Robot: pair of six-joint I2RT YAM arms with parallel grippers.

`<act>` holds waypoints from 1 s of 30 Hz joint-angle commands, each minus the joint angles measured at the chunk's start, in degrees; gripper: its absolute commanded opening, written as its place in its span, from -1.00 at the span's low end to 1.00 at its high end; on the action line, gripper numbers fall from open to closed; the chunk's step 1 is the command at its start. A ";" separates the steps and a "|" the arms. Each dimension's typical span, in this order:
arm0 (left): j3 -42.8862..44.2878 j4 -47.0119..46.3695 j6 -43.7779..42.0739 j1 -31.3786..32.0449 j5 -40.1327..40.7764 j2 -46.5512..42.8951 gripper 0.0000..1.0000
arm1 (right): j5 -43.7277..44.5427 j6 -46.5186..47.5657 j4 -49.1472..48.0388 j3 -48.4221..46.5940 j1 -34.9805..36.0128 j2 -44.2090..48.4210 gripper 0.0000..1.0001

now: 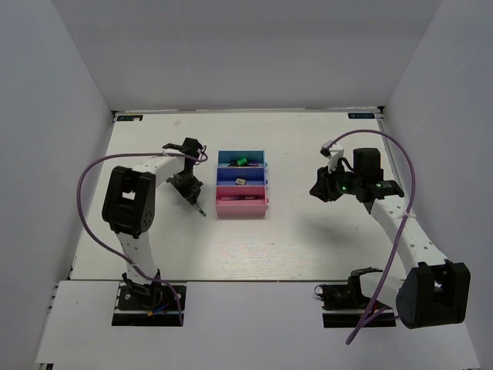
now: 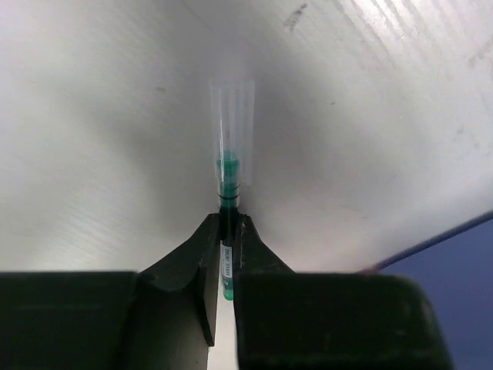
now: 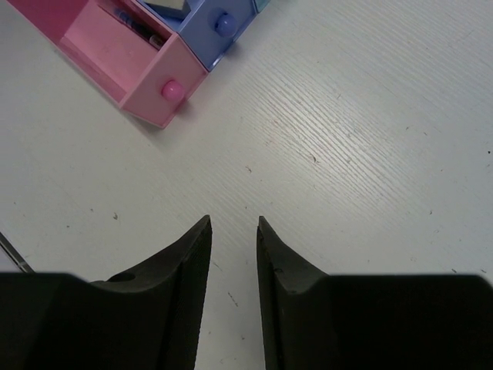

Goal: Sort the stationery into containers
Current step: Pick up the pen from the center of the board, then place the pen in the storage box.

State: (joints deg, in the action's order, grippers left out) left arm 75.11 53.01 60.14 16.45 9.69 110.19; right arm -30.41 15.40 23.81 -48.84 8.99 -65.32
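My left gripper is shut on the thin green pen, left of the three joined trays; its tip points down toward the table. In the left wrist view the pen, with a clear cap and green inside, sticks out past the closed gripper. The teal tray holds a small green piece. The blue tray holds a tiny tan cube. The pink tray holds a dark marker. My right gripper is open and empty over bare table.
The trays stand in the middle of the white table, with knobs on their right ends. White walls enclose the table on three sides. Purple cables loop from both arms.
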 commanded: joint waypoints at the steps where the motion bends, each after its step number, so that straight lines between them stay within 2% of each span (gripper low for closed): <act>1: -0.40 1.57 -10.20 0.60 8.83 -10.23 -1.00 | -1.84 -0.46 -0.43 0.68 -0.47 1.25 -0.28; 2: -0.67 0.96 -17.09 0.60 9.20 -13.74 -1.00 | -2.02 -0.46 -0.61 0.85 -0.64 1.25 -0.25; 3: -1.02 -1.92 -20.21 0.78 9.12 -15.43 -1.00 | -2.02 -0.37 -0.52 0.76 -0.38 0.99 -0.25; 4: -2.15 -3.69 -23.54 1.30 6.42 -20.84 -1.00 | -2.37 -0.37 -0.35 0.68 -0.38 1.07 -0.22; 5: -4.16 -8.23 -34.54 2.09 4.22 -22.98 -1.00 | -2.37 -0.37 -0.52 0.76 -0.38 0.81 -0.22; 6: -5.49 -14.02 -38.39 2.53 1.32 -24.83 -1.00 | -2.54 -0.28 -0.26 0.68 -0.38 0.89 -0.22; 7: -8.37 -16.69 -42.00 2.89 -6.54 -26.50 -1.00 | -2.63 -0.28 -0.26 0.76 -0.38 0.72 -0.22; 8: -11.01 -22.11 -50.47 4.11 -14.71 -31.65 -1.00 | -2.63 -0.28 -0.26 0.59 -0.38 0.46 -0.22; 9: -12.87 -26.34 -52.65 4.82 -20.45 -33.10 -1.00 | -2.72 -0.37 -0.17 0.67 -0.47 0.54 -0.22; 10: -13.75 -29.60 -57.11 6.21 -23.64 -35.55 -1.00 | -2.89 -0.37 -0.17 0.68 -0.47 0.63 -0.22; 12: -17.08 -35.13 -63.52 8.33 -36.09 -38.90 -1.00 | -3.24 -0.63 0.09 0.59 -0.38 0.72 -0.22; 14: -17.28 -36.49 -68.56 10.96 -41.65 -39.44 -1.00 | -3.25 -0.72 -0.26 0.67 -0.29 0.72 -0.22; 19: -10.43 -31.58 -77.09 14.66 -44.58 -34.44 -1.00 | -3.42 -0.81 -0.08 0.59 -0.64 0.72 -0.22; 23: -8.84 -32.00 -82.89 17.82 -41.78 -29.52 -1.00 | -3.60 -0.72 -0.08 0.59 -0.82 0.98 -0.22; 30: -8.05 -32.10 -85.72 18.62 -38.44 -24.15 -1.00 | -4.04 -0.63 -0.17 0.59 -1.87 1.60 -0.20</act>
State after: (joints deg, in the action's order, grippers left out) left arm 65.19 21.39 -22.06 34.98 -29.39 86.24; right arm -33.17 15.16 23.83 -48.84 7.81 -65.28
